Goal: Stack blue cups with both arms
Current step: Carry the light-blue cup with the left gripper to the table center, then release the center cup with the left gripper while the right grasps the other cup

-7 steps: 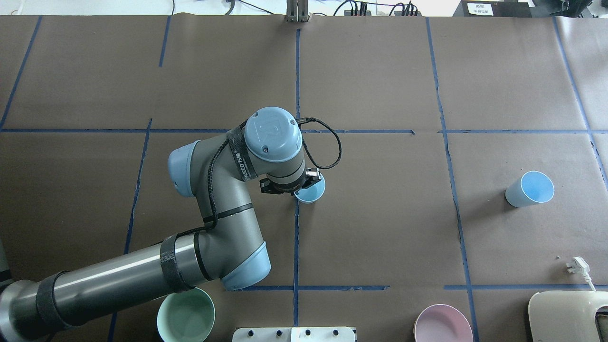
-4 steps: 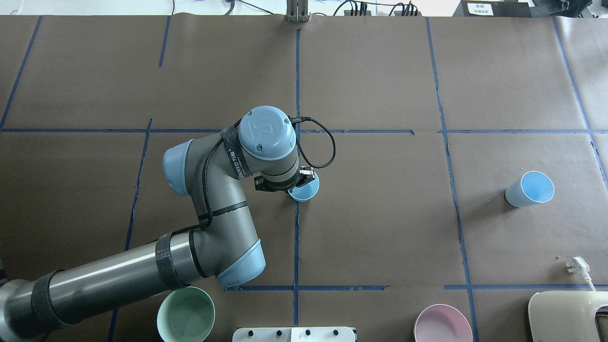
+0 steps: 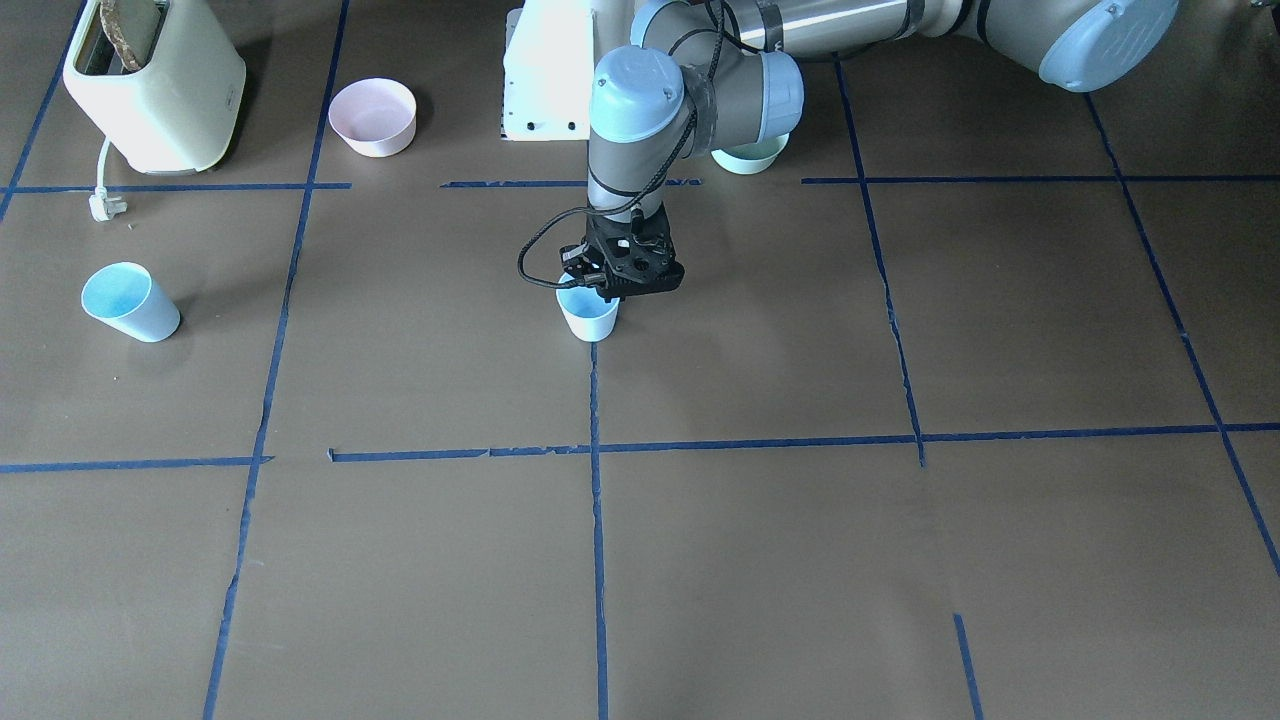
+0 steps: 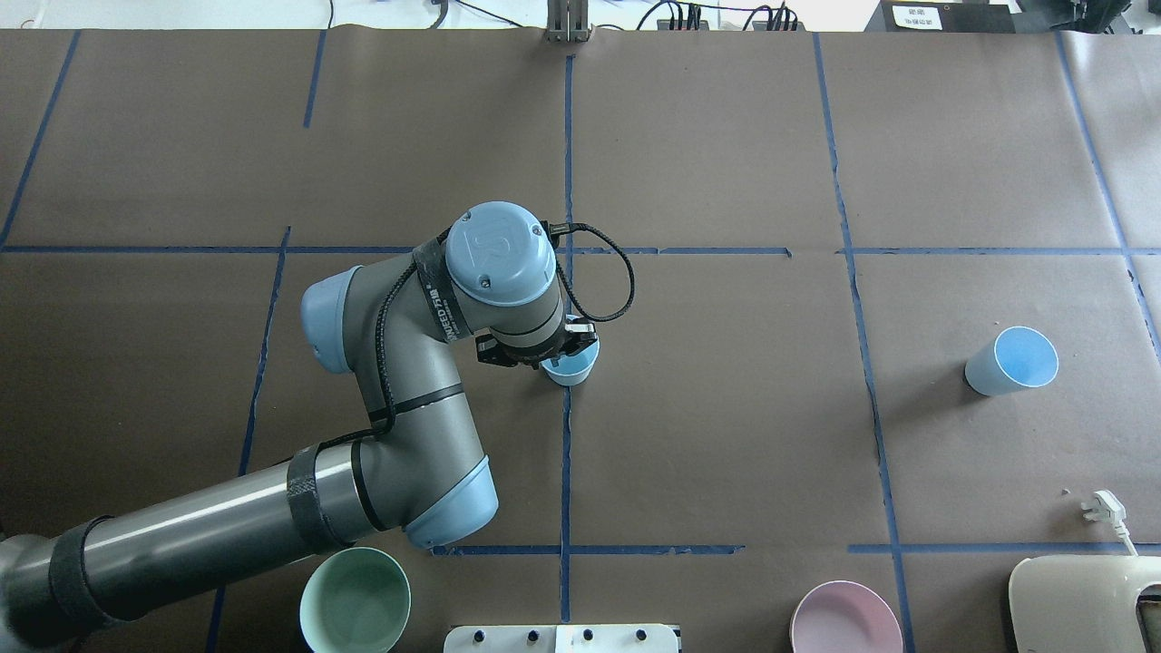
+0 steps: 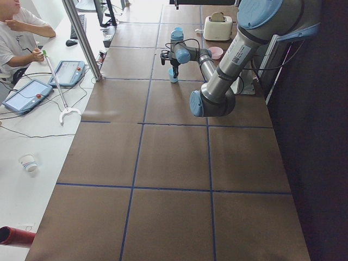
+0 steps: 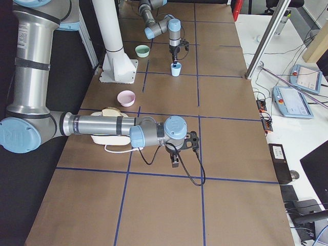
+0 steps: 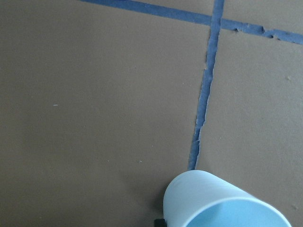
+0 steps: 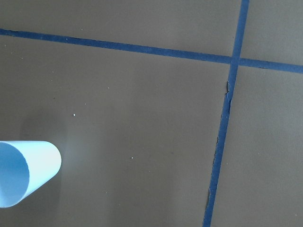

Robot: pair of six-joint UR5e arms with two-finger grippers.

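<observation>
Counted by kind
Two blue cups, two bowls toward six o'clock, one toaster, two arms.

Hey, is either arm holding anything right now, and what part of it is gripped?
The left gripper holds the central blue cup by its rim. The other blue cup stands free; the right gripper holds nothing.

Grey tubular arms, light-blue joint caps
</observation>
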